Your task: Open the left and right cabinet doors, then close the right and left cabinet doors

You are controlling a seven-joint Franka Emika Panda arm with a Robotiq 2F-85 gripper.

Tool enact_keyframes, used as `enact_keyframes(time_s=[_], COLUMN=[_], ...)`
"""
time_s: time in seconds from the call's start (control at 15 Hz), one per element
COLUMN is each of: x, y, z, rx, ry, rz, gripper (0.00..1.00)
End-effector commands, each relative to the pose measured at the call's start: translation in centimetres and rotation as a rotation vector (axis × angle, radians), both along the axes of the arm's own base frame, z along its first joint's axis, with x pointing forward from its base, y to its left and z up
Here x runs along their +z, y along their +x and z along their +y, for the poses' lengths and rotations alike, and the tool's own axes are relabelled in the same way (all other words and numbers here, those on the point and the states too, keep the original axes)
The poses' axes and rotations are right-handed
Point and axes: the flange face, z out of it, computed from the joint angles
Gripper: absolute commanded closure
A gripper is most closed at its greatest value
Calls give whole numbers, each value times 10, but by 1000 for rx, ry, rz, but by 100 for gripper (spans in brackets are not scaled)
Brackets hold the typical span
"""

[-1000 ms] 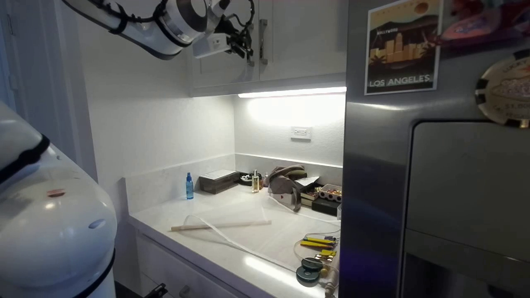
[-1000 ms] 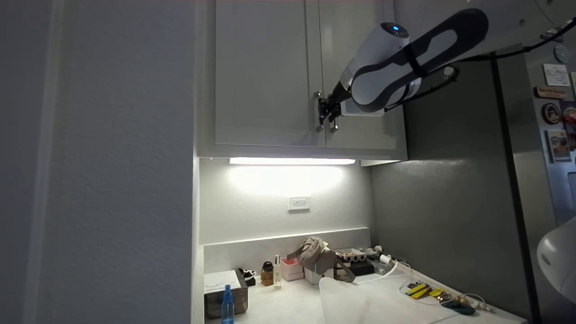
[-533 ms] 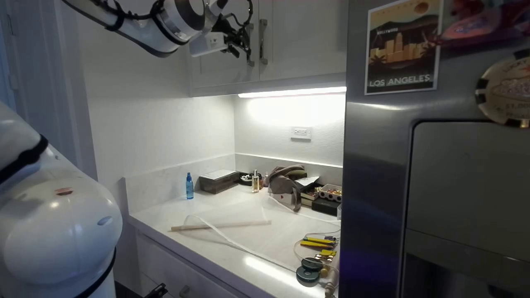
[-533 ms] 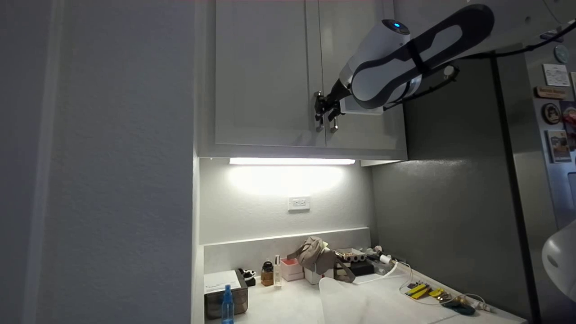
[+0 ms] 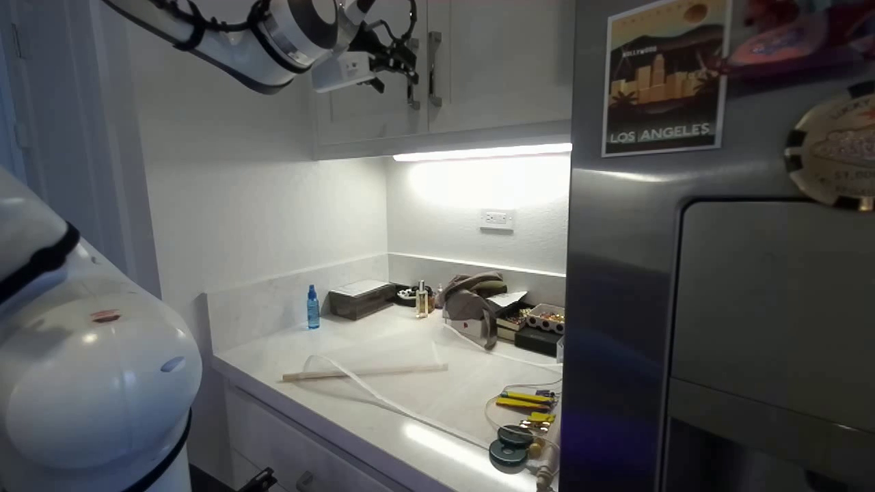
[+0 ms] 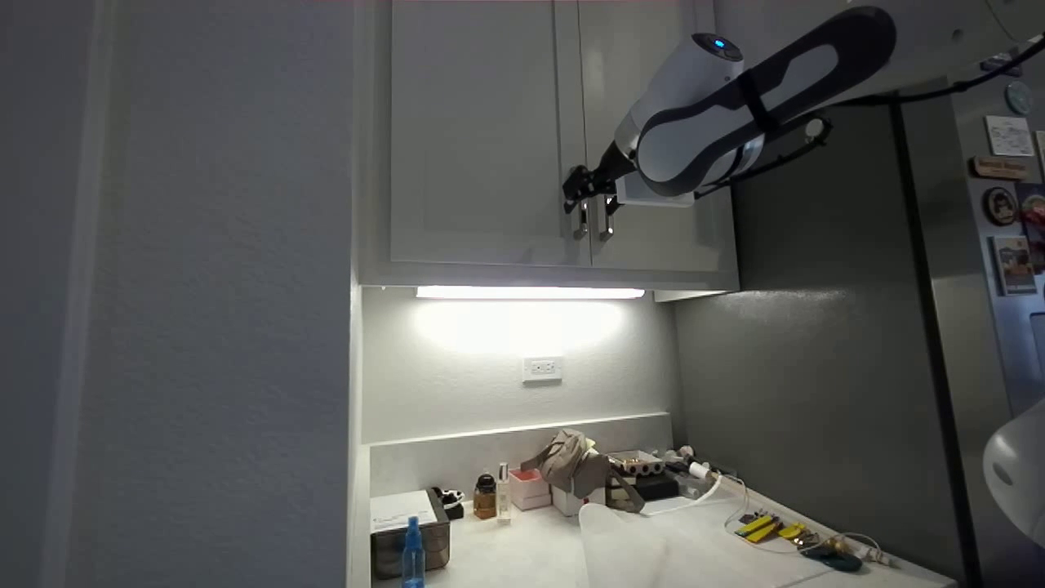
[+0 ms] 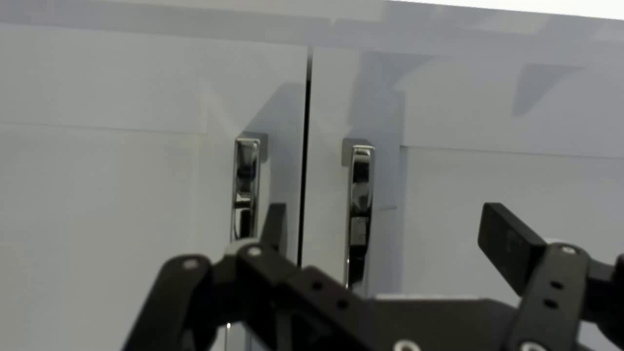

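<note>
Wrist view: My claw (image 7: 388, 226) gaped, fingers (image 7: 509, 246) flanking the handle (image 7: 360, 209) of the left cabinet door (image 7: 487, 180) at three o'clock.

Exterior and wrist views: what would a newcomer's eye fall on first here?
Probably the glowing light strip, under the cabinet in both exterior views. Next comes the gripper, open before the left cabinet door, whose handle shows between the fingers in the wrist view. Then the bold Los Angeles picture, at the upper right of an exterior view, on the steel fridge.
</note>
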Motion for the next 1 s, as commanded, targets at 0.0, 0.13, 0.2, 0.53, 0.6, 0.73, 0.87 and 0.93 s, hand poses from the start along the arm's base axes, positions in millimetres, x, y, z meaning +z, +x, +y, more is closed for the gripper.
enact_keyframes(time_s=[0.0, 0.13, 0.2, 0.53, 0.6, 0.73, 0.87, 0.93], x=[1, -1, -4, -13, -14, -15, -14, -15], y=[9, 14, 17, 31, 32, 34, 34, 33], z=[1, 3, 3, 5, 5, 2, -1, -1], rx=[15, 17, 16, 19, 20, 9, -3, -6], ry=[-30, -40, -48, -80, -86, -95, -101, -87], rz=[-4, -11, -17, -36, -42, -49, -52, -50], gripper=[0, 25, 26, 65, 73, 88, 100, 98])
